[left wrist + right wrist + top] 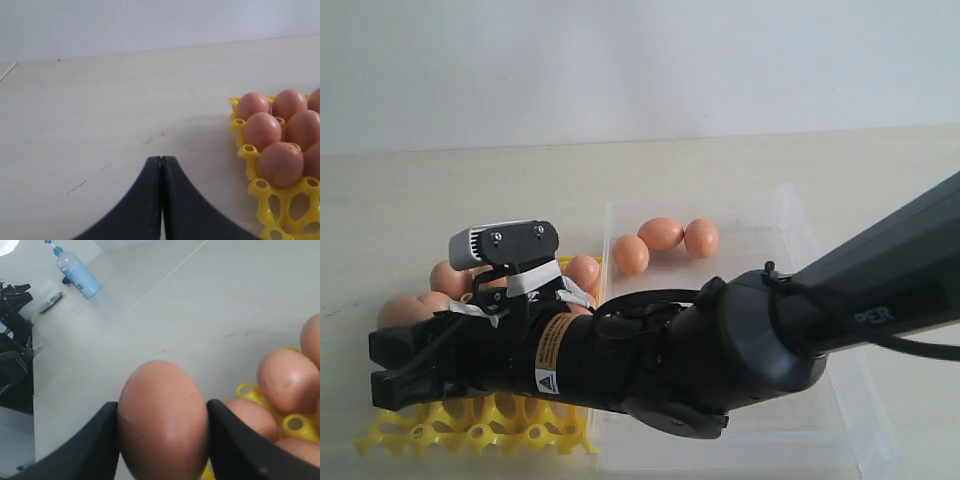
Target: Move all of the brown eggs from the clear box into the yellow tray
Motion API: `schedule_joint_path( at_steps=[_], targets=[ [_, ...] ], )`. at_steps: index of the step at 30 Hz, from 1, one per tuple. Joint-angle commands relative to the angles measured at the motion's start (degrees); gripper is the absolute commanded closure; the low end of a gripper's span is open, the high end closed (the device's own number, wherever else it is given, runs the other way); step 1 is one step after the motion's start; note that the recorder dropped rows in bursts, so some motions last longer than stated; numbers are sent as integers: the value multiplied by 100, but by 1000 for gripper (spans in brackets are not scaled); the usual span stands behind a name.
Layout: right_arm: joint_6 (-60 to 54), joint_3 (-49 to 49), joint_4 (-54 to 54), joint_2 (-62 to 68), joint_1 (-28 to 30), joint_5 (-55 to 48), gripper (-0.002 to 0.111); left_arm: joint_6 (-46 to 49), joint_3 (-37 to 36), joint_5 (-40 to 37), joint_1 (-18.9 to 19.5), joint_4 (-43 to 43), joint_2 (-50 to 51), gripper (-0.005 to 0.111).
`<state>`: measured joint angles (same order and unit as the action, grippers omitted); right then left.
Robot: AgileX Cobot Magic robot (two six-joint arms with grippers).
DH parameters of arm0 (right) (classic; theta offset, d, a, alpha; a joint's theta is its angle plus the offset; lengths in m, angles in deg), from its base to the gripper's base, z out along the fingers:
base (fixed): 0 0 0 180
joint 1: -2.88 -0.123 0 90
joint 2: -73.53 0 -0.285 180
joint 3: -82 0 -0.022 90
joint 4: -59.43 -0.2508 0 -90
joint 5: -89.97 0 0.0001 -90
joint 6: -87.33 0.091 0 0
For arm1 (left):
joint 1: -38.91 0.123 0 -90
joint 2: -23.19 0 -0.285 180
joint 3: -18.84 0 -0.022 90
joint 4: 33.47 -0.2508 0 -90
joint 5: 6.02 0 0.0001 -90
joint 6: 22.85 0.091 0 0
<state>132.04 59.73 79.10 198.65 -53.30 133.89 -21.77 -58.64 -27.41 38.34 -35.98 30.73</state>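
The right arm reaches across to the lower left of the exterior view, its right gripper hovering over the yellow tray. In the right wrist view, the right gripper has a brown egg pinched between its two black fingers. The jaws stand wide, one pressed against each side of the shell. Just beyond the held egg, filled cups of the yellow tray show.

Up in the centre of the exterior view, three brown eggs lie in a close cluster at the far end of the clear box. The box sits right of the tray on the pale table. More eggs sit in the tray's far rows, partly hidden behind the arm, and the near cups at the bottom left are open.

The left gripper has its fingers pressed flat together with nothing between them, above bare table beside the yellow tray.
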Motion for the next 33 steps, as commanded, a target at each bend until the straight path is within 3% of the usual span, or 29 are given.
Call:
schedule_joint_path(
  at_steps=[1, 16, 33],
  targets=[
    [537, 121, 398, 221, -15, 281, 108, 14, 26, 5, 15, -17, 25, 107],
    [780, 613, 1004, 673, -116, 253, 108, 14, 26, 5, 15, -17, 25, 107],
    [566, 727, 752, 823, -116, 61, 108, 14, 26, 5, 15, -17, 25, 107]
  ],
)
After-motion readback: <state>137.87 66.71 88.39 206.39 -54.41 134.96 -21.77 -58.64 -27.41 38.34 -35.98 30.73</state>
